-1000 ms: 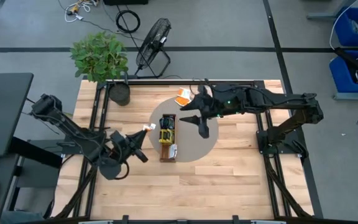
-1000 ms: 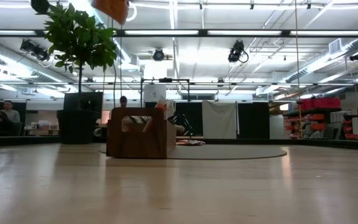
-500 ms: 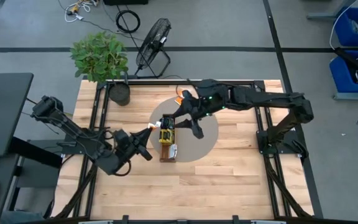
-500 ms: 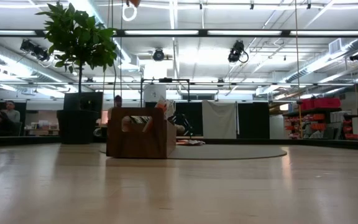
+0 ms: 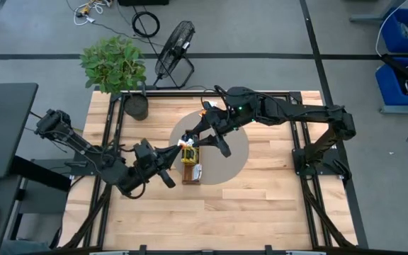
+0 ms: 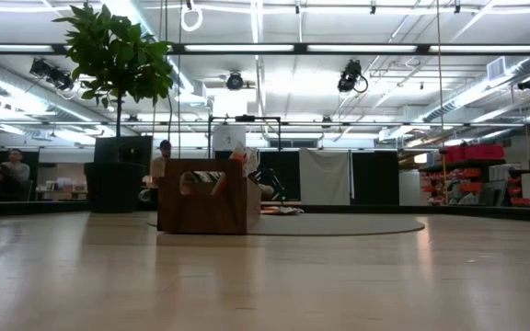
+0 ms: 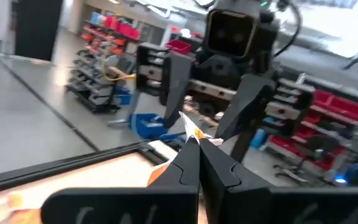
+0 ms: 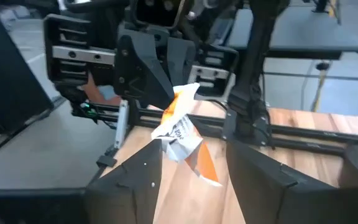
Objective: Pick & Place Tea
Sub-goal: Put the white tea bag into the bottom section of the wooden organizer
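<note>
Tea sachet (image 8: 180, 132), orange and white, crumpled, held in the air above the wooden tray (image 5: 190, 173), over the tray's end farthest from the front of the table. The left gripper (image 5: 181, 145) is clenched on the sachet: in the left wrist view its two dark fingertips (image 7: 190, 163) meet in a point, and the sachet (image 7: 194, 132) sticks out just past that point. The right gripper (image 5: 198, 139) faces it from the opposite side of the tray with jaws spread; in the right wrist view the sachet hangs in the gap between the two dark fingers (image 8: 143, 168) and touches neither of them clearly. In the high view the two grippers meet tip to tip over the tray, with the sachet (image 5: 188, 142) between them.

The tray lies on a grey round mat (image 5: 234, 157) near the middle of the table (image 5: 261, 198). It already holds other sachets: a yellow-and-dark group (image 5: 189, 156) toward its far end and a white-and-orange one (image 5: 197, 171) nearer its front end. More orange-and-white sachets (image 5: 207, 111) lie loose beyond the tray, near the mat's far edge, partly under the right arm.

In the low view the tray (image 6: 208, 209) shows end-on as a brown box with sachet tops (image 6: 237, 154) rising above its rim; neither gripper shows there. A potted plant (image 5: 115, 67) stands beyond the tray's far-left side, at the table's corner.
</note>
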Available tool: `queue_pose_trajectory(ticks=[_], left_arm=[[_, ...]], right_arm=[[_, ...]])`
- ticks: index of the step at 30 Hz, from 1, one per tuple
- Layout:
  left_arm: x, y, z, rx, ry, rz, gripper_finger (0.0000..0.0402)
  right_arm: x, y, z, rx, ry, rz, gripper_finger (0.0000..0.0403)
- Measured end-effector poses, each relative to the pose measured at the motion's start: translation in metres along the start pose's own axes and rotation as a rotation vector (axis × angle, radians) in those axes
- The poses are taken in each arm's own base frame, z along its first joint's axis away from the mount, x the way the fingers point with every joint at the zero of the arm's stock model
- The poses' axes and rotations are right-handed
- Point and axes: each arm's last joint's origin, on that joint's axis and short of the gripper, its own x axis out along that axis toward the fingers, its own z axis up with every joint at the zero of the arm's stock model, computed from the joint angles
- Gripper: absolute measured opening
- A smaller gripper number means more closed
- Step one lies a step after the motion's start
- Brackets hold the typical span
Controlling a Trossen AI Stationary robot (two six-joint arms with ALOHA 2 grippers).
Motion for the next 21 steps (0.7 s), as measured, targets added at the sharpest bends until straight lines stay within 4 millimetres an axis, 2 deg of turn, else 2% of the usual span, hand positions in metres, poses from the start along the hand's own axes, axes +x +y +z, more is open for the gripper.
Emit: queue_pose_trajectory(ticks=[10, 21], left_arm=[[0.012, 0.002, 0.002, -0.012, -0.006, -0.077, 0.0001], [0.012, 0.002, 0.003, -0.004, -0.007, -0.077, 0.0001]], right_arm=[[0.0, 0.003, 0.002, 0.015, -0.021, 0.085, 0.0188], [0.001, 0.01, 0.0, 0.037, 0.011, 0.147, 0.0188]])
